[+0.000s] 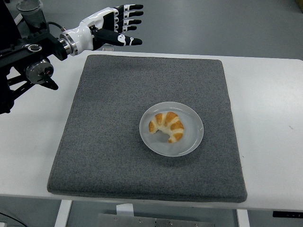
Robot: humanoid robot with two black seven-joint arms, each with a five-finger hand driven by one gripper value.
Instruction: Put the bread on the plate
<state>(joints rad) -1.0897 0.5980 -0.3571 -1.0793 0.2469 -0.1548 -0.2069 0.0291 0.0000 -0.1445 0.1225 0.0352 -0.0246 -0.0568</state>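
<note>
**Bread seated on plate; left hand clear of the work area**

While the white table (272,118) shows no fault along its visible surface, it carries the whole set-up and is noted first. The grey mat (104,142) lies flat on it and covers most of the middle, its edges roughly parallel to the table's. The left arm (26,56) enters from the left edge and sits high at the far left corner, well apart from the plate. The left hand (111,26) hangs beyond the mat's far edge, fingers extended and spread, holding nothing. The right arm is not in view.

The plate (191,139) rests on the mat right of centre. The bread (166,126), a croissant, lies inside the plate's rim, toward its left half, with both tips pointing to the near side. No part appears to overhang the rim.

Judgement: the placement looks complete. Remaining risks are minor. A low sweep of the arm across the mat could strike the plate and shift or tip it. The croissant sits off-centre, so a knock from the right could roll it over the nearer left rim.
</note>
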